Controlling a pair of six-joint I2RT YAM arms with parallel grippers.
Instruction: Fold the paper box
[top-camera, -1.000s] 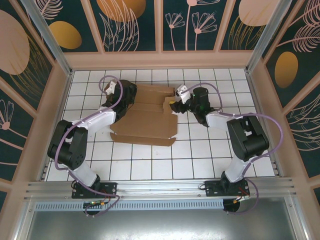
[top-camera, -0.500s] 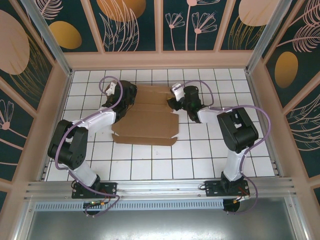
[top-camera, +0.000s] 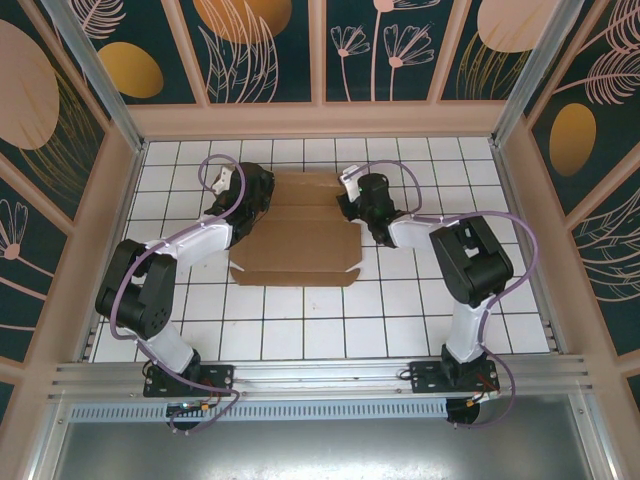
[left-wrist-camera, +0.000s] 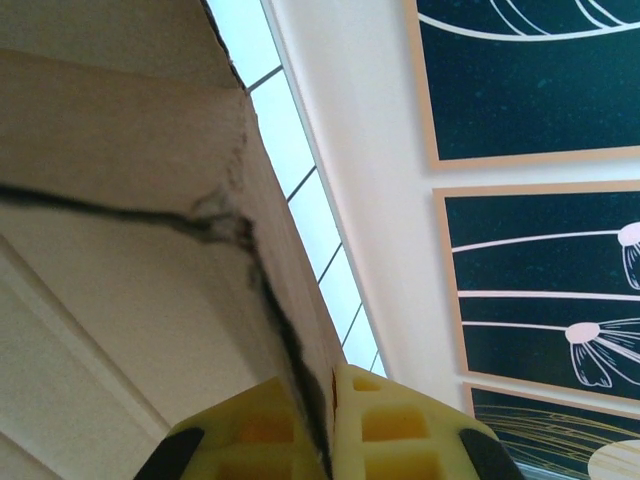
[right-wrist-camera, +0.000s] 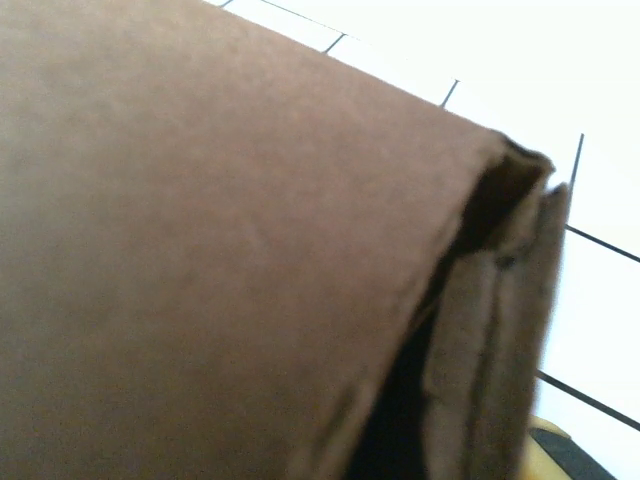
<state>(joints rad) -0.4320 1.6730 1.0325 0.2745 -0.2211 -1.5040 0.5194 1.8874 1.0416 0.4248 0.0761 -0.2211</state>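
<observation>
The paper box (top-camera: 295, 245), a flat brown die-cut sheet with flaps, lies across the middle tiles. My left gripper (top-camera: 247, 203) sits at its left edge. In the left wrist view its yellow fingers (left-wrist-camera: 400, 430) are shut on a raised cardboard edge (left-wrist-camera: 290, 300). My right gripper (top-camera: 348, 206) is pressed against the box's far right flap. In the right wrist view, folded brown cardboard (right-wrist-camera: 230, 240) lies very close to the camera and hides the jaws. A bit of one yellow finger (right-wrist-camera: 545, 448) peeks out at the bottom right.
White gridded tiles (top-camera: 400, 320) cover the floor. Low beige walls (top-camera: 320, 120) close in the back and both sides, with patterned panels above. The arm bases stand on the metal rail (top-camera: 320, 375) at the near edge.
My right gripper has moved left, up to the box's right flap, with its elbow swinging in. The box's right side now lies flatter. The left gripper holds the same spot.
</observation>
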